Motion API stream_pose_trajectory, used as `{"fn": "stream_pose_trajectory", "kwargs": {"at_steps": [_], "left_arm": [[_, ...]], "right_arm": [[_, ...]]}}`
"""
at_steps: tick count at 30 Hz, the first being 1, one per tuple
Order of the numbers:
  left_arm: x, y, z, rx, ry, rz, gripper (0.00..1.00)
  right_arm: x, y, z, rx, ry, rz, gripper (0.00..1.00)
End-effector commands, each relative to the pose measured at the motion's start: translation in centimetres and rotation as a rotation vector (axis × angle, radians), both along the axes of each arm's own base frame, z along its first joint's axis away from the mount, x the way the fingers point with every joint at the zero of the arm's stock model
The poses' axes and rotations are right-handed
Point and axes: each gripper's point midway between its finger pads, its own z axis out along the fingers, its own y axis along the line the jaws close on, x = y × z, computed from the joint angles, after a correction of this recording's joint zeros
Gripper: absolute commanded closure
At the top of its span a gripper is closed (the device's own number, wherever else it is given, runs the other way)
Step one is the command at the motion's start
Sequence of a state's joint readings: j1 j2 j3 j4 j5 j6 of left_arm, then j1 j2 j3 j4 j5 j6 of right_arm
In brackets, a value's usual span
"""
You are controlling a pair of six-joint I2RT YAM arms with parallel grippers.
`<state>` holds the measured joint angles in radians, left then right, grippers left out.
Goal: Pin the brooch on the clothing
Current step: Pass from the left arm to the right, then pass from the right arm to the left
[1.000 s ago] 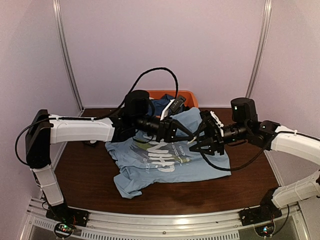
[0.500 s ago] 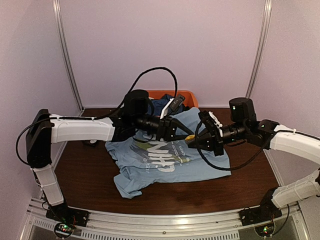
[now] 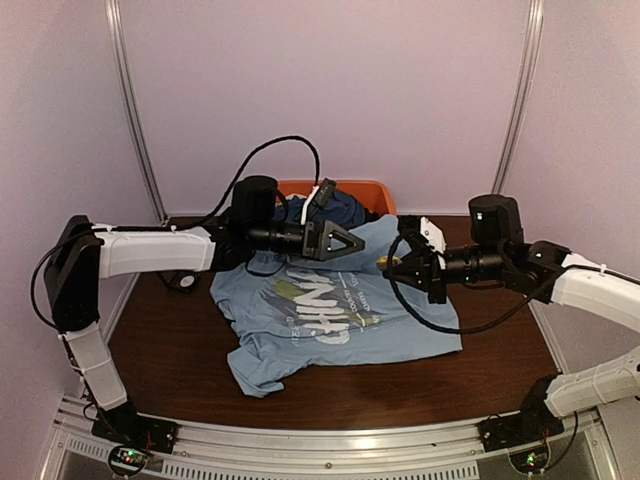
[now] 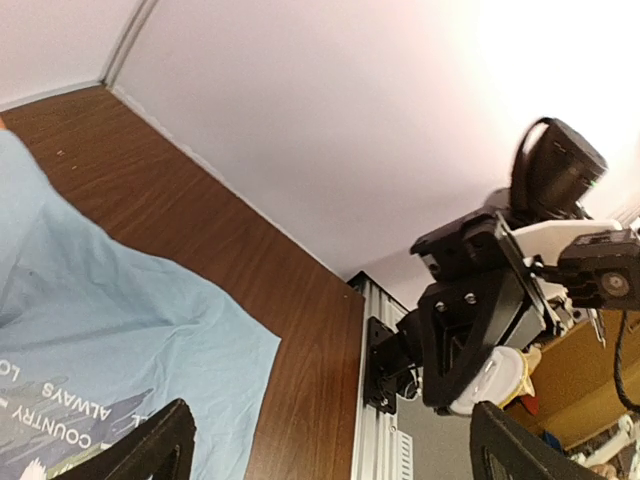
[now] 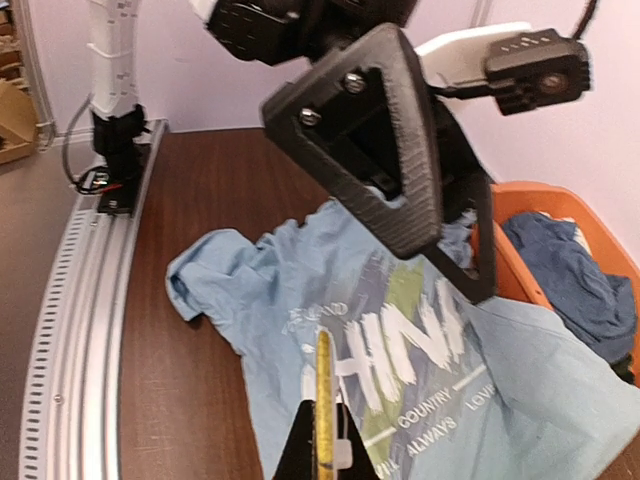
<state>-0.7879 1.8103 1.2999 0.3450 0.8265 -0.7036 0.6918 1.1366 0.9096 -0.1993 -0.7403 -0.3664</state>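
Note:
The brooch (image 5: 323, 395) shows edge-on as a thin gold disc, pinched upright between the tips of my right gripper (image 5: 323, 440), which is shut on it. In the top view this gripper (image 3: 393, 264) hovers above the lower part of the light blue T-shirt (image 3: 330, 315), which lies flat on the table with its "CHINA" print (image 5: 420, 335) facing up. My left gripper (image 3: 345, 241) stands open and empty above the shirt's middle, a short way left of the right one. Its two dark fingertips (image 4: 160, 445) sit wide apart over the shirt.
An orange bin (image 3: 372, 190) holding a dark blue garment (image 5: 565, 270) stands behind the shirt. A small black case (image 3: 183, 281) lies on the brown table (image 3: 170, 350) left of the shirt. An aluminium rail (image 3: 330, 440) runs along the near edge.
The left gripper opened, let go of the brooch and drew back to the left. The right gripper closed on the brooch and now holds it alone.

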Motion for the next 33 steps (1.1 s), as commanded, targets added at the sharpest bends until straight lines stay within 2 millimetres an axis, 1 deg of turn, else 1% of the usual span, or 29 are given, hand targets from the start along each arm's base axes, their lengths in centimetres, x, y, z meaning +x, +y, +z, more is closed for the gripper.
{"fn": "stream_pose_trajectory", "kwargs": {"at_steps": [1, 2, 3, 4, 6, 8, 10, 13, 17, 19, 23, 28, 33], "left_arm": [[2.1, 1.1, -0.9, 0.105, 0.105, 0.214, 0.02], [2.0, 1.2, -1.2, 0.106, 0.135, 0.228, 0.02], [2.1, 1.4, -1.5, 0.109, 0.162, 0.251, 0.02], [2.1, 1.5, -1.7, 0.111, 0.181, 0.27, 0.02], [1.9, 1.3, -1.5, 0.115, 0.194, 0.287, 0.02], [1.4, 0.9, -0.9, 0.112, 0.192, 0.284, 0.02], [1.5, 0.8, -0.6, 0.116, 0.19, 0.292, 0.02], [2.0, 1.0, -0.6, 0.131, 0.184, 0.32, 0.02], [2.4, 1.3, -1.2, 0.164, 0.174, 0.346, 0.02], [2.3, 1.4, -1.4, 0.171, 0.178, 0.346, 0.02], [2.2, 1.9, -1.1, 0.169, 0.177, 0.358, 0.02], [1.7, 2.2, -0.6, 0.147, 0.176, 0.348, 0.02], [0.8, 1.8, 0.3, 0.097, 0.181, 0.289, 0.02]], "right_arm": [[5.3, -3.6, -1.0, -0.161, -0.197, -0.396, 1.0], [6.4, -4.6, -0.9, -0.192, -0.261, -0.492, 1.0], [7.1, -5.6, -1.4, -0.239, -0.313, -0.563, 1.0], [7.7, -6.3, -1.3, -0.272, -0.376, -0.637, 1.0], [8.5, -7.7, -1.6, -0.349, -0.469, -0.757, 1.0], [9.2, -9.2, -1.7, -0.427, -0.543, -0.877, 1.0], [9.3, -9.4, -2.0, -0.489, -0.591, -0.912, 1.0], [9.3, -9.2, -1.9, -0.571, -0.673, -0.941, 1.0], [8.7, -9.1, -0.6, -0.615, -0.781, -0.996, 1.0], [8.5, -9.2, 0.3, -0.622, -0.822, -1.028, 1.0], [7.4, -9.4, 1.5, -0.658, -0.92, -1.055, 1.0], [6.0, -9.5, 1.8, -0.712, -1.015, -1.064, 1.0], [4.9, -9.2, 1.5, -0.759, -1.122, -1.061, 1.0]]}}
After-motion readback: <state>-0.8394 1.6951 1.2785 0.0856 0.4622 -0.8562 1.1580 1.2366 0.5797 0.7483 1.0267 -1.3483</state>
